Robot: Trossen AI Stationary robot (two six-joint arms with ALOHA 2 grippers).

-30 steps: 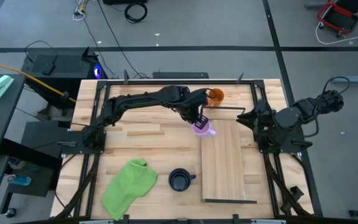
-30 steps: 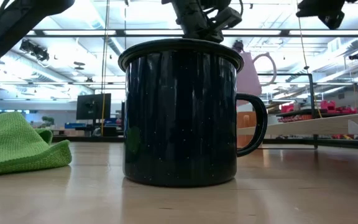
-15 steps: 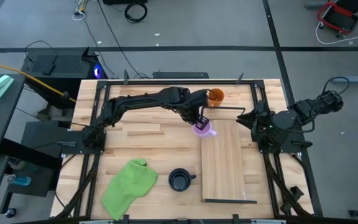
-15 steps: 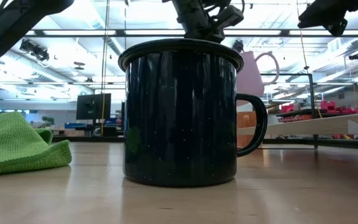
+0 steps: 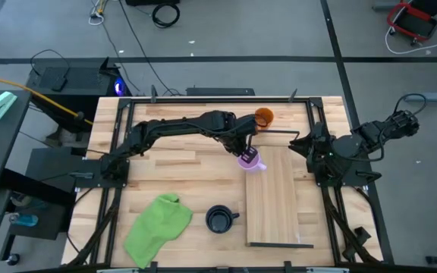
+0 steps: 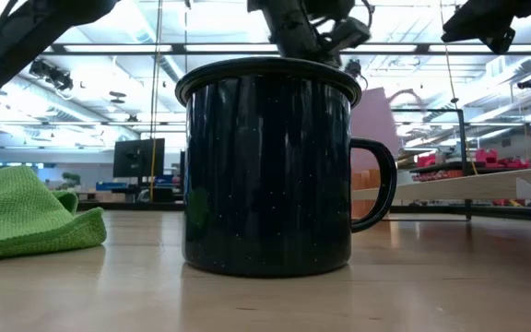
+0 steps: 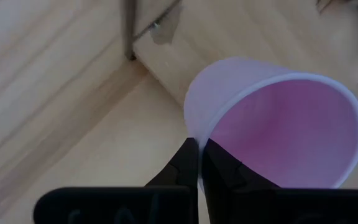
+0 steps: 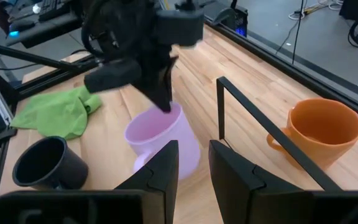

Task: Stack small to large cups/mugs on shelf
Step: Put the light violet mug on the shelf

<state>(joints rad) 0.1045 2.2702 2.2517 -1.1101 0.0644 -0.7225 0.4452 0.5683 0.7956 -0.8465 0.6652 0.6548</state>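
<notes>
My left gripper (image 5: 243, 150) is shut on the light purple mug (image 5: 250, 161), which is at the far left corner of the light-wood shelf (image 5: 279, 197). The left wrist view shows the mug (image 7: 278, 124) tilted over that corner, and the right wrist view shows it (image 8: 163, 142) under the left gripper (image 8: 165, 99). The orange mug (image 5: 264, 116) stands on the table beyond the shelf's far wire frame (image 5: 275, 132). The black mug (image 5: 218, 219) stands near the table's near edge and fills the low view (image 6: 265, 166). My right gripper (image 8: 191, 180) is open at the table's right side. My left gripper pinches the purple mug's rim (image 7: 194, 134) on the side away from the handle. One finger (image 7: 219, 171) is inside the mug and the other is outside. The fingers come from above, pointing down. The mug hangs tilted; whether its base touches the shelf I cannot tell.
A green cloth (image 5: 158, 220) lies crumpled at the near left, beside the black mug. The shelf's near wire frame (image 5: 279, 244) stands at its other end. My right arm (image 5: 336, 155) sits just right of the shelf.
My left gripper has carried the purple mug a little toward the table's right and near edges, over the shelf's far left corner, and slightly down.
</notes>
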